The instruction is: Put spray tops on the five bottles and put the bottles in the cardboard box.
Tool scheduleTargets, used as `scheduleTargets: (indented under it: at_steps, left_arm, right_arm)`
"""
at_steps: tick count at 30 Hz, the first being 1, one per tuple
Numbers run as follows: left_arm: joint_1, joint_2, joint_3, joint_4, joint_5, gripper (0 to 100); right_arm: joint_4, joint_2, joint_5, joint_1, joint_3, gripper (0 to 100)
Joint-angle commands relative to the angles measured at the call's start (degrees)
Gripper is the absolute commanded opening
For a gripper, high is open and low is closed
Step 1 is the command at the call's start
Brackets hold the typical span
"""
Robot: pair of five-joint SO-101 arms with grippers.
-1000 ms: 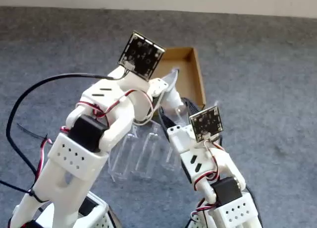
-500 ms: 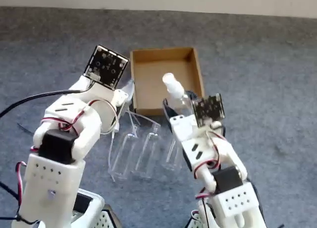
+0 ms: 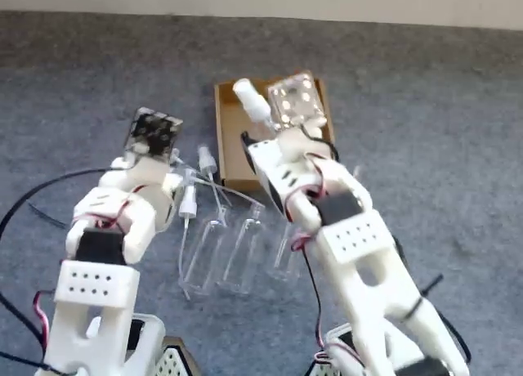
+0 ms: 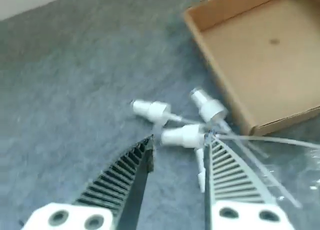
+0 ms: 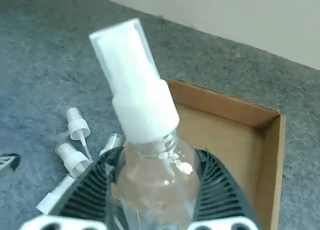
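Note:
My right gripper (image 5: pixel 157 162) is shut on a clear bottle (image 5: pixel 155 190) that carries a white spray top (image 5: pixel 137 90). In the high view this bottle (image 3: pixel 249 98) is held above the far left part of the open cardboard box (image 3: pixel 323 114). My left gripper (image 4: pixel 177 147) is open above the carpet, with a loose spray top (image 4: pixel 182 136) lying between its fingertips. Two more spray tops (image 4: pixel 152 110) (image 4: pixel 210 107) lie just beyond it, beside the box (image 4: pixel 260 55). Clear bottles without tops (image 3: pixel 216 253) (image 3: pixel 245 245) lie side by side on the carpet, nearer than the box.
Everything sits on grey carpet. The box floor (image 5: pixel 235 135) is bare where it shows. Thin dip tubes (image 4: pixel 265 140) of the spray tops trail across the carpet toward the lying bottles. A black cable (image 3: pixel 33 204) runs along the left arm.
The left arm has drawn back to the left and lowered over the loose spray tops. The right arm has carried the capped bottle forward, from near the lying bottles to above the box.

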Motion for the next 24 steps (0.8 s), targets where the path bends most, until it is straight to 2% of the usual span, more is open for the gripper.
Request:
scheduleTargets:
  at_steps: [1, 5, 11, 15, 24]
  left_arm:
    - [-0.7, -7.1, 8.0, -2.5, 1.2, 16]
    - [3.7, -13.0, 9.5, -2.1, 1.7, 16]
    - [9.8, -19.4, 9.8, 1.4, 1.7, 19]
    - [10.2, -21.1, 9.9, 2.1, 1.7, 29]
    - [10.2, -21.0, 9.9, -1.5, 1.8, 29]
  right_arm:
    - [-0.4, 3.0, 0.1, -0.7, -6.5, 0.3]
    - [-0.7, 4.3, -0.5, -1.0, -7.3, 0.3]
    - [-2.9, 11.9, -8.3, -2.3, -15.7, 0.3]
    - [0.4, 16.8, -8.4, -4.2, -21.9, 0.3]
    - [9.5, 14.4, -9.9, -9.8, -28.3, 0.3]
